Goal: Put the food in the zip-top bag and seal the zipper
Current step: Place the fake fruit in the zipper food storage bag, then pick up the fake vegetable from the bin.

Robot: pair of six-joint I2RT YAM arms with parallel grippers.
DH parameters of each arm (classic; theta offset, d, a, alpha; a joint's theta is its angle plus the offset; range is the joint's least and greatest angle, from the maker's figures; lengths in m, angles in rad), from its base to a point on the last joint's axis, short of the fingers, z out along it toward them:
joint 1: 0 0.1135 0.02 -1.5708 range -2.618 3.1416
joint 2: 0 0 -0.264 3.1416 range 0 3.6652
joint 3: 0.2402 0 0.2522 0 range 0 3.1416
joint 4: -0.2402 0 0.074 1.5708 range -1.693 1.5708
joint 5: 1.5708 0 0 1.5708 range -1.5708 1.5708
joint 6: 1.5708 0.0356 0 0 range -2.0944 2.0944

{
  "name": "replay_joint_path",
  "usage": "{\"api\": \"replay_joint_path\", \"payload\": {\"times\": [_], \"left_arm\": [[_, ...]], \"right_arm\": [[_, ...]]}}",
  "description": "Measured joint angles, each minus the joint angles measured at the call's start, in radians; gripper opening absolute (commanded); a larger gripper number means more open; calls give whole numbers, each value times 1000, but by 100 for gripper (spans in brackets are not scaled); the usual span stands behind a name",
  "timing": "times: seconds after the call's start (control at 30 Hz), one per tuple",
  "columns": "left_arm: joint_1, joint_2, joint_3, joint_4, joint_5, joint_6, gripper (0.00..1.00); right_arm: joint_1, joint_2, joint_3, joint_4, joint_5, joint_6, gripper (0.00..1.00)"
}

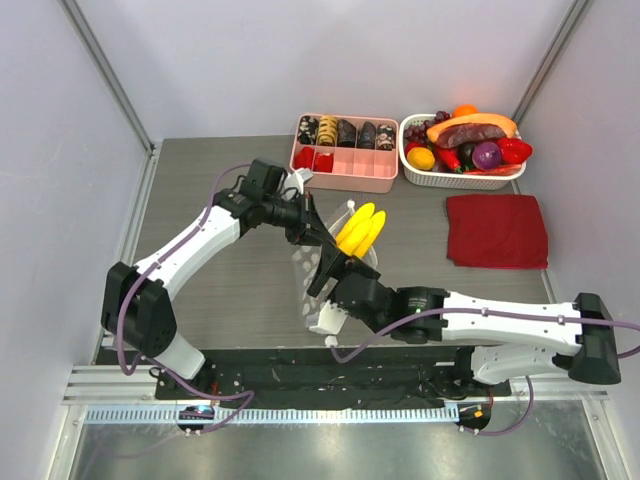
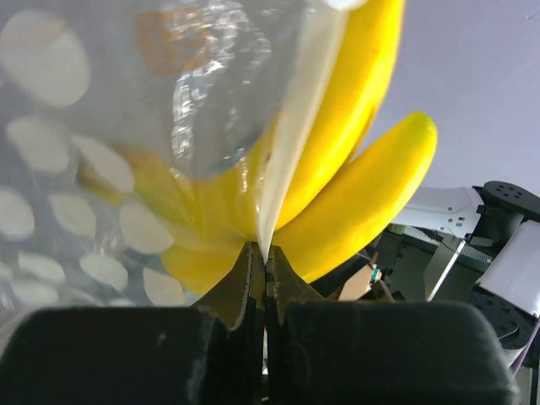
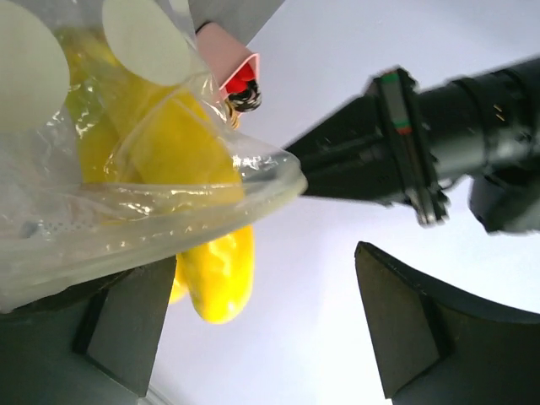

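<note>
1. Left gripper (image 2: pixel 264 256) pinched shut on bag (image 2: pixel 76 177) rim; banana (image 2: pixel 371 186) juts beyond, partly out.
2. Right gripper (image 3: pixel 266 283) wide open, empty; bag drapes one finger; banana tip pokes from mouth.
3. Top: banana's long axis points away from arms; right gripper at bag's near end.

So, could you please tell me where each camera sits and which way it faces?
Top external: above and behind the robot, facing down at the table; left arm and right arm show.
Left wrist: looks along the left gripper, shut on the zip-top bag.
Right wrist: looks past the open right gripper at the bag.
All share the banana bunch and bag.
</note>
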State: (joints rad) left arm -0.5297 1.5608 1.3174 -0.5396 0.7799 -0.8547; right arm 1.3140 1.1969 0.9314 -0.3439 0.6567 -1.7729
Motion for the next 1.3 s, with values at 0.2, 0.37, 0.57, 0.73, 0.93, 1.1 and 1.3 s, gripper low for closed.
{"api": "replay_joint_path", "payload": {"times": [0.2,0.37,0.57,0.73,0.93,1.1,1.3], "left_arm": [[37,0,-40,61,60,2,0],[60,-3,-71,120,95,24,0],[75,-43,-144,203,130,28,0],[80,-95,-198,311,192,28,0],[81,-119,-211,369,224,28,0],[82,-136,-211,371,224,36,0],[82,-164,-192,287,201,98,0]], "right_arm": [[34,-145,-10,8,-61,53,100],[29,-169,133,-105,-66,397,100],[-157,-125,445,-277,-148,1048,94],[-569,-199,376,-357,-354,1473,93],[-882,-94,344,-479,-772,1754,87],[-923,16,333,-500,-1034,1859,77],[-923,42,314,-470,-1197,1925,1]]}}
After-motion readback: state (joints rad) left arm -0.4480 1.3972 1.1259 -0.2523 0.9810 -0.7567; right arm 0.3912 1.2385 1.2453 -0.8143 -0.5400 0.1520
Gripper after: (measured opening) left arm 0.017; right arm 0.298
